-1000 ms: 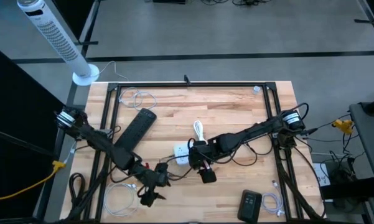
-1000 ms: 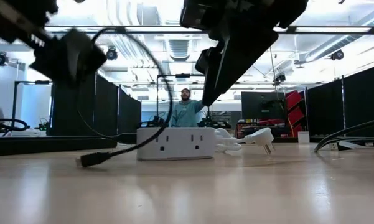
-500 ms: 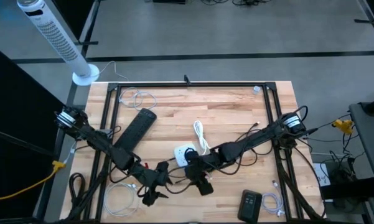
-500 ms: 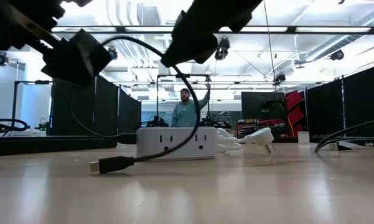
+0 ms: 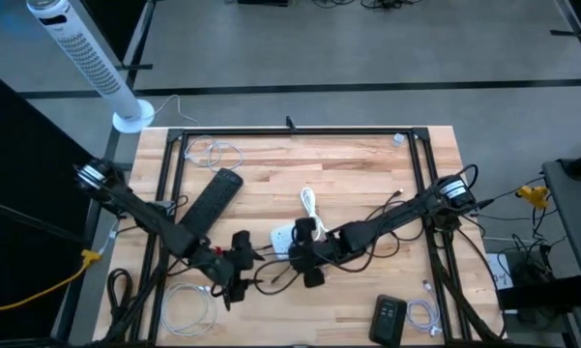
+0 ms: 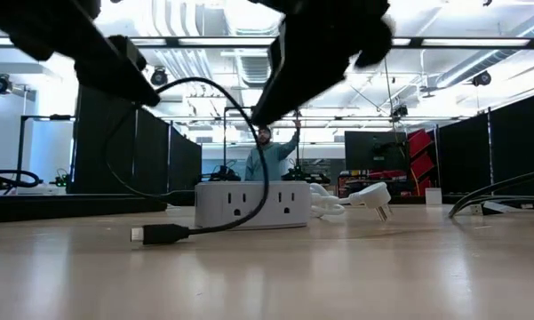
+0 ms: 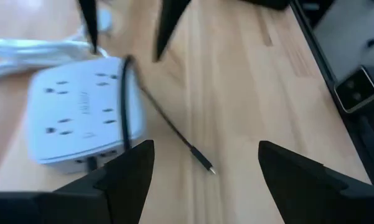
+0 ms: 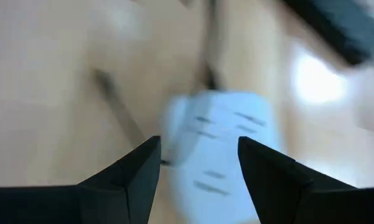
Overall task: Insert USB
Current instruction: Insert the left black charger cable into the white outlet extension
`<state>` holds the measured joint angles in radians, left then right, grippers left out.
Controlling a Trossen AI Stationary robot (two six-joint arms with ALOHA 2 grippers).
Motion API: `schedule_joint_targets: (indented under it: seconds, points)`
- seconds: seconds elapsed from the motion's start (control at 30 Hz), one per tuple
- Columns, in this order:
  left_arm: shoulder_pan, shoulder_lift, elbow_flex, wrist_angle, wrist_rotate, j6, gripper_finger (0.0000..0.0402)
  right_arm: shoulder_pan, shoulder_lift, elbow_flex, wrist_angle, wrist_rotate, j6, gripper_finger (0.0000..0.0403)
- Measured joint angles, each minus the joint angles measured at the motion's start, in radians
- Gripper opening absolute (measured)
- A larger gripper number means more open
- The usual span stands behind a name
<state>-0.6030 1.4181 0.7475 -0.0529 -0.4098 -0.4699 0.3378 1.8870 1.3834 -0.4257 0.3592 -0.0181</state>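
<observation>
- White rectangular plastic power strip (image 5: pixel 286 237) lying flat near the middle of the light wooden plank counter (image 5: pixel 367 164), outlet side up, white cord and plug (image 6: pixel 370 197) trailing to its far right.
- Thin black USB cable (image 6: pixel 240 142) draped over the strip, its black USB plug (image 6: pixel 158 234) resting on the counter just in front of the strip's near edge, not inserted.
- Left tool (image 5: pixel 240 259) near-left of the strip, fingers (image 7: pixel 121 177) spread apart, nothing between them; strip and plug tip (image 7: pixel 206 165) visible just ahead.
- Right tool (image 5: pixel 307 259) just beside the strip's near-right side, fingers (image 8: pixel 132 171) apart and empty, hovering over the strip.
- Black power strip (image 5: pixel 211 201) lying far-left of the white strip; dark rectangular device (image 5: pixel 388 317) near the near-right edge.
- Person (image 6: pixel 268 158) standing in the room beyond, one arm raised.
</observation>
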Motion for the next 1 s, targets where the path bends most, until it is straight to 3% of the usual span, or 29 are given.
schedule_joint_targets:
  seconds: [0.1, 0.2, 0.43, 0.53, 0.83, 1.0]
  points:
    - [-0.013, -0.027, 0.0, -0.001, -0.062, -0.003, 0.0276, -0.005, 0.0, 0.0, -0.042, 0.085, 0.002, 0.0199]
    - [-0.026, -0.043, 0.0, -0.002, -0.12, -0.003, 0.0276, -0.005, 0.0, 0.0, -0.037, 0.063, 0.046, 0.02]
    - [-0.033, -0.045, 0.0, -0.018, -0.136, -0.003, 0.0276, 0.004, 0.0, 0.0, -0.031, -0.308, 0.208, 0.0199]
    - [-0.033, -0.045, 0.0, -0.017, -0.172, 0.0, 0.0276, 0.017, 0.0, 0.0, -0.03, -0.376, 0.26, 0.02]
    - [-0.033, -0.045, -0.002, -0.017, -0.211, 0.0, 0.0276, 0.041, 0.0, -0.099, 0.223, -0.28, 0.225, 0.0201]
    - [-0.033, -0.045, -0.002, -0.017, -0.211, -0.002, 0.0276, 0.036, 0.0, -0.132, 0.23, -0.179, 0.183, 0.0198]
